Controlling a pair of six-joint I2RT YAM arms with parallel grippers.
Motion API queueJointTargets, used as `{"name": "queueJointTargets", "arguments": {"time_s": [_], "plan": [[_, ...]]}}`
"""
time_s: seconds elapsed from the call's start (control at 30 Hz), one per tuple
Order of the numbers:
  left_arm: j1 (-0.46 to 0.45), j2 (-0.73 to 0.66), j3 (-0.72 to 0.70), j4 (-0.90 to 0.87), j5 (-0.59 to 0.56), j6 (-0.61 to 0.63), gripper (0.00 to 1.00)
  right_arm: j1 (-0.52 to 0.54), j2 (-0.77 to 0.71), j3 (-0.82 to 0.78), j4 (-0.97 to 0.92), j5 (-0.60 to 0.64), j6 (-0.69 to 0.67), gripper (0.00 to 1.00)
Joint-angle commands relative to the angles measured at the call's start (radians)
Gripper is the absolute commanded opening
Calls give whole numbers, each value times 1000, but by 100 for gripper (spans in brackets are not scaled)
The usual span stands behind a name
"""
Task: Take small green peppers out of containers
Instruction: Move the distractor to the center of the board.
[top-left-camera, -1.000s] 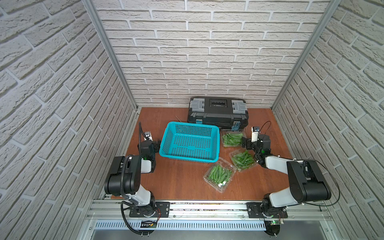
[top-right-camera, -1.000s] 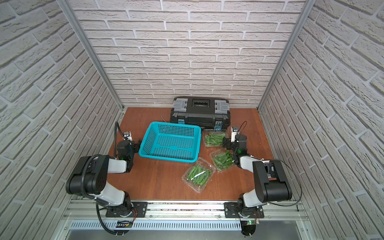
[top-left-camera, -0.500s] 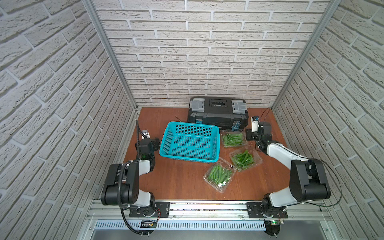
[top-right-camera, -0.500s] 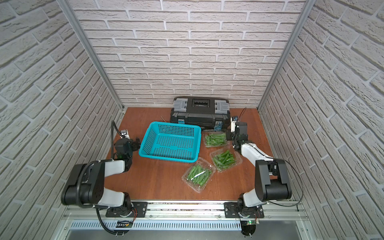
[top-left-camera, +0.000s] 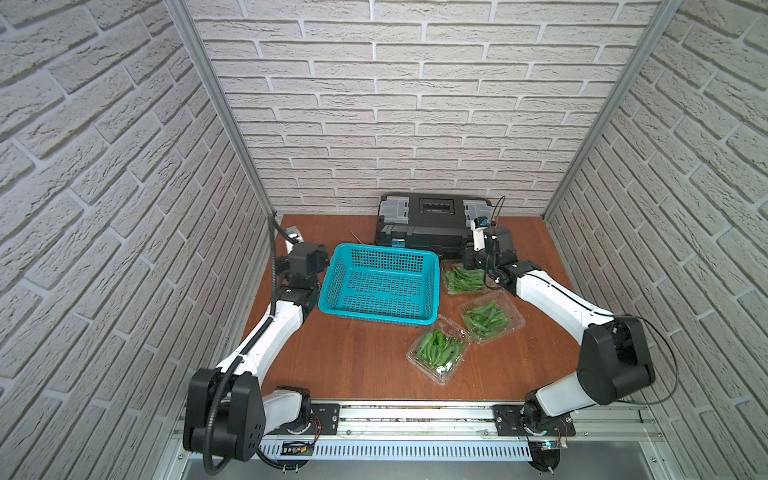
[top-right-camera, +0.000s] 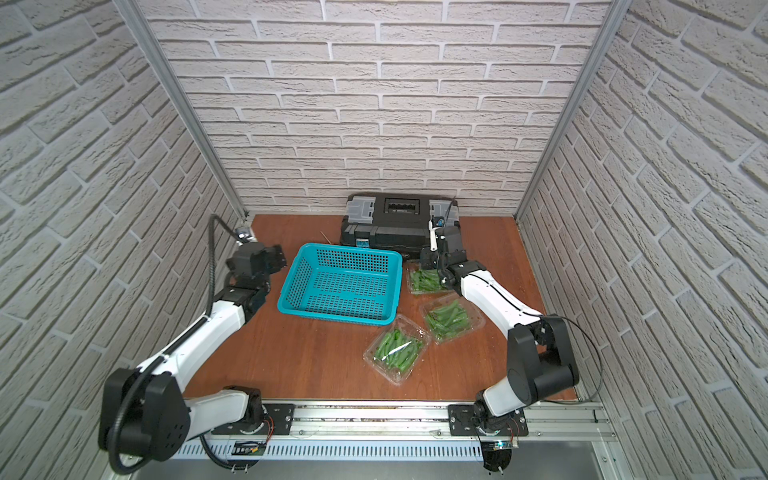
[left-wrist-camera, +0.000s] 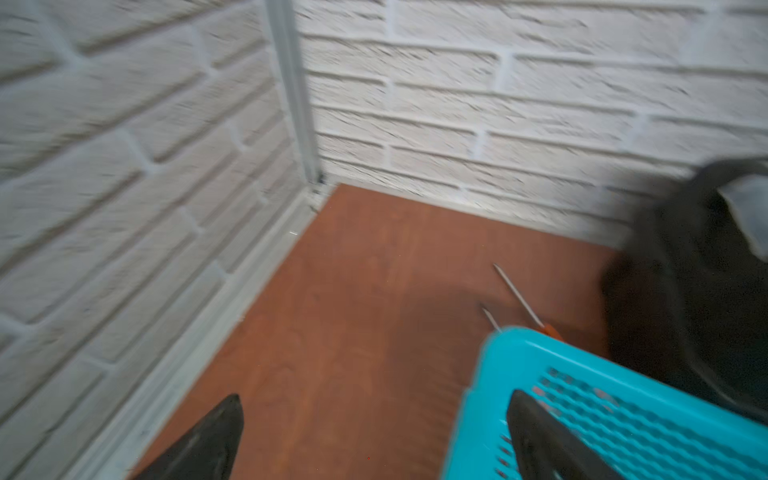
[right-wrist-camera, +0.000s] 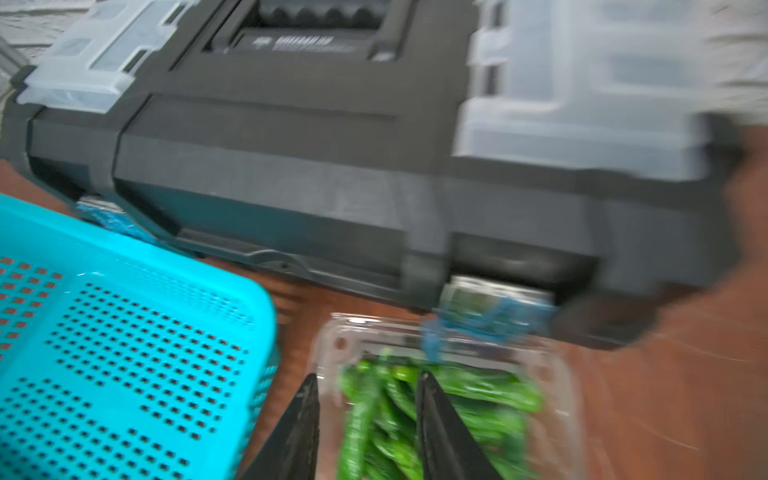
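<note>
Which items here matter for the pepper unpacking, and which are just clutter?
Job:
far container, middle container, near container, all clear
green peppers inside each
right hand at the far container

Lying about:
teal basket, empty, maybe the drop spot
black toolbox
thin rods behind the basket

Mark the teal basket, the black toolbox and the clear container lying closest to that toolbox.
Teal basket (top-left-camera: 382, 291): in a top view, on its bare perforated floor.
Black toolbox (top-left-camera: 434, 206): in a top view, on the lid's handle recess.
Clear container (right-wrist-camera: 374, 338): right wrist view, on its transparent rim facing the toolbox.
</note>
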Motion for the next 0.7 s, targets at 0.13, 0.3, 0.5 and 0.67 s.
{"name": "queueJointTargets", "arguments": {"time_s": [0.13, 0.3, 0.5, 0.67], "plan": [[-165, 180, 190, -219, 194, -52, 98, 14, 172, 138, 55, -61, 193, 39], [-180, 257, 238, -248, 304, -61, 98, 11, 298, 278, 25, -65, 198, 39], [-176, 324, 278, -266, 376, -85, 98, 10, 458, 469, 19, -92, 188, 39], [-150, 401, 308, -250, 439, -127, 98, 6, 548, 598, 60, -163, 209, 40]]}}
